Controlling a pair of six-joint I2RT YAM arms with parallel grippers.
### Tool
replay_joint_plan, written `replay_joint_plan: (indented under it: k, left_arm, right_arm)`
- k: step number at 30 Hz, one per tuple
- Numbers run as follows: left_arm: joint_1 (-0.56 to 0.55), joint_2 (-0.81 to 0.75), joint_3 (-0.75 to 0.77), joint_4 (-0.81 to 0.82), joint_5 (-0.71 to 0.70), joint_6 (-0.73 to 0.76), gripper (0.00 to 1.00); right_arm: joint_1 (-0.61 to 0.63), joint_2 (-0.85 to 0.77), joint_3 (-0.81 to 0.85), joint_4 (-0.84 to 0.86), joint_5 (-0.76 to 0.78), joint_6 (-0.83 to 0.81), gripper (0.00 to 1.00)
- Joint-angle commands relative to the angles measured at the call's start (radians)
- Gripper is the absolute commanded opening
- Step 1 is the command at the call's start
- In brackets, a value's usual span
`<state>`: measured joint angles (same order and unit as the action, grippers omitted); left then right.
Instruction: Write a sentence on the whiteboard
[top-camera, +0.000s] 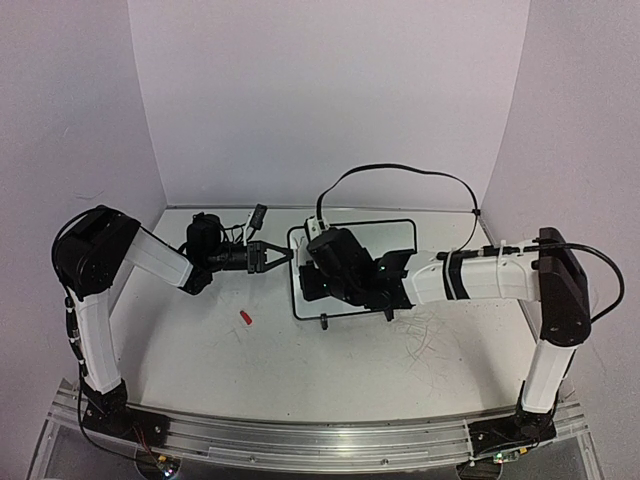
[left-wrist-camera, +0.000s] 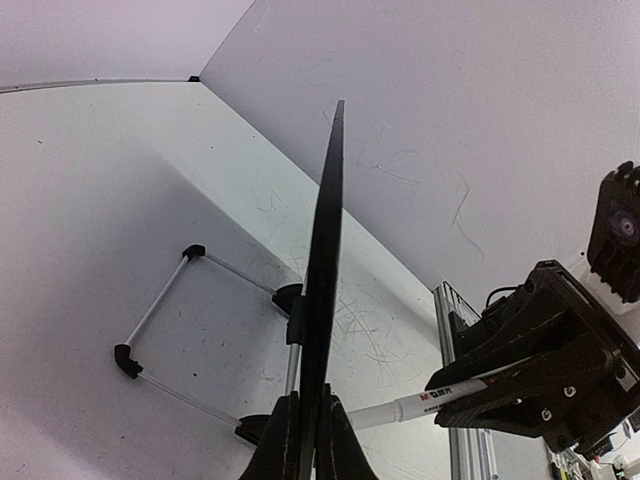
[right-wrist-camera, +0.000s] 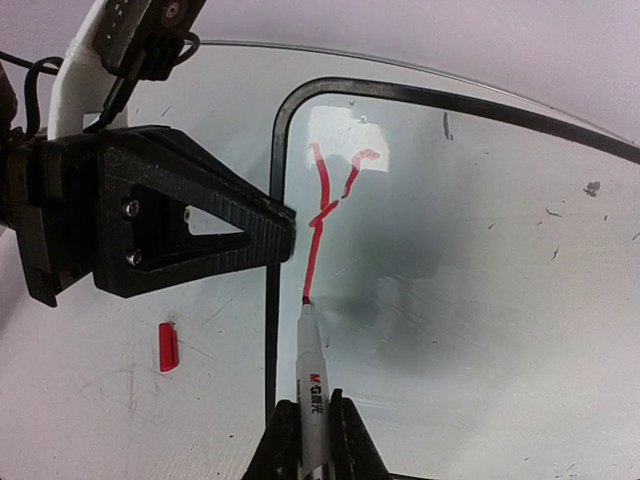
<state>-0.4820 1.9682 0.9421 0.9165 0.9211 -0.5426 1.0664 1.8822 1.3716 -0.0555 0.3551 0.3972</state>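
The whiteboard (top-camera: 400, 240) stands tilted on its wire stand at the table's middle. My left gripper (top-camera: 287, 256) is shut on its left edge; the left wrist view shows the board edge-on (left-wrist-camera: 325, 250) between the shut fingers (left-wrist-camera: 310, 445). Over the board's left part, my right gripper (top-camera: 312, 282) is shut on a white marker (right-wrist-camera: 312, 370), its red tip touching the board (right-wrist-camera: 470, 260). Of the sentence, only a red Y-shaped stroke (right-wrist-camera: 320, 215) shows, near the top left corner. The same marker (left-wrist-camera: 420, 405) appears in the left wrist view, behind the board's edge.
A red marker cap (top-camera: 246, 318) lies on the table left of the board, also visible from the right wrist (right-wrist-camera: 168, 346). The wire stand (left-wrist-camera: 160, 330) reaches out behind the board. A black cable (top-camera: 400, 170) loops above it. Walls close in on three sides.
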Motion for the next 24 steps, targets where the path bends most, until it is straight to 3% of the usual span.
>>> replay_joint_plan:
  k: [1, 6, 24]
  left_arm:
    - [-0.005, -0.042, 0.017, 0.03, 0.035, -0.023, 0.0]
    - [-0.004, -0.049, 0.013, 0.031, 0.035, -0.022, 0.0]
    - [-0.004, -0.05, 0.009, 0.03, 0.036, -0.022, 0.0]
  right_arm:
    - [-0.005, -0.047, 0.04, -0.01, 0.02, -0.023, 0.0]
    - [-0.007, -0.113, 0.004, 0.032, 0.02, -0.033, 0.0]
    - [-0.048, -0.074, 0.011, 0.046, 0.025, -0.043, 0.0]
